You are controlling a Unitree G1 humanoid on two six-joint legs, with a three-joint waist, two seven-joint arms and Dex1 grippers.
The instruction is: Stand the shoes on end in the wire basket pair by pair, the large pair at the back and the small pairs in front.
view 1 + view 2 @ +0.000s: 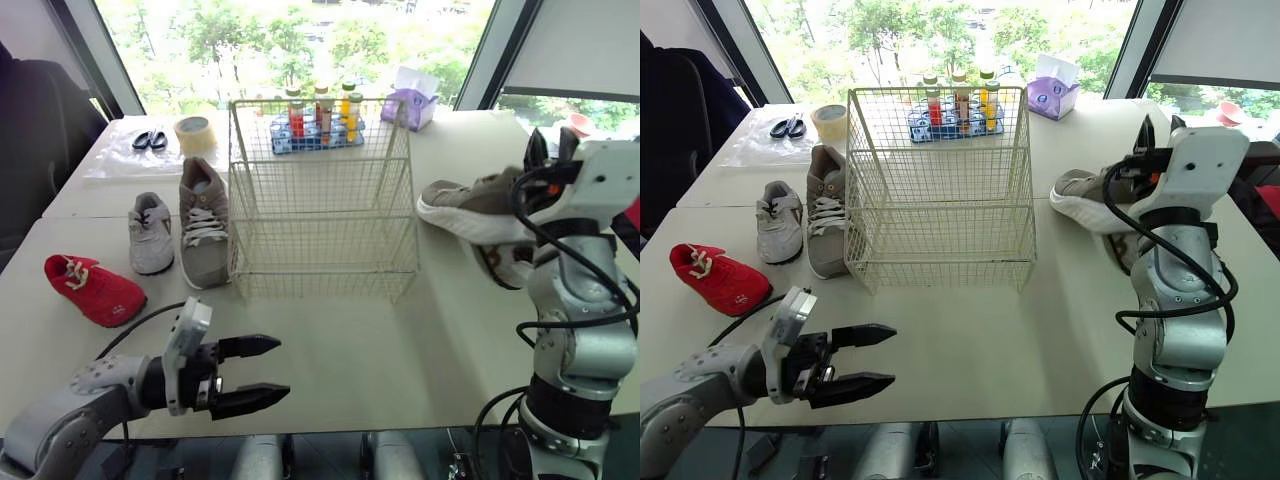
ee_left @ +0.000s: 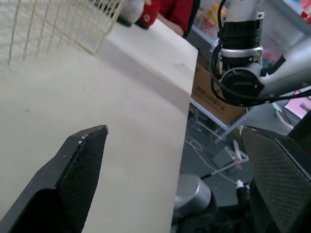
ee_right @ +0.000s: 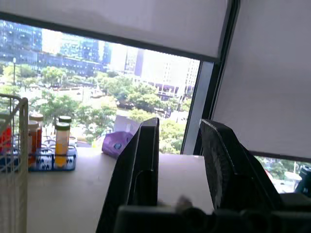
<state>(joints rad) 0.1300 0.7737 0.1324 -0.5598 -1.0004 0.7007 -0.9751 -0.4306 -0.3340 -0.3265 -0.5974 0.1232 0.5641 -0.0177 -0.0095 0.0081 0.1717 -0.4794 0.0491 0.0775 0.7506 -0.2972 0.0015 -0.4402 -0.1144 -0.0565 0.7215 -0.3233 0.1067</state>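
Across the middle of the table (image 1: pixel 330 350) stands the wire basket (image 1: pixel 320 250), with every shoe outside it. A large tan shoe (image 1: pixel 202 225) lies just left of it, and a second tan shoe (image 1: pixel 475 205) is tipped on its side at the right, possibly resting on another. A small grey shoe (image 1: pixel 150 235) and a red shoe (image 1: pixel 95 290) lie further left. The left gripper (image 1: pixel 282 368) hovers spread wide near the table's front edge. The right gripper (image 3: pixel 180 124) points upward, its fingers parted around nothing.
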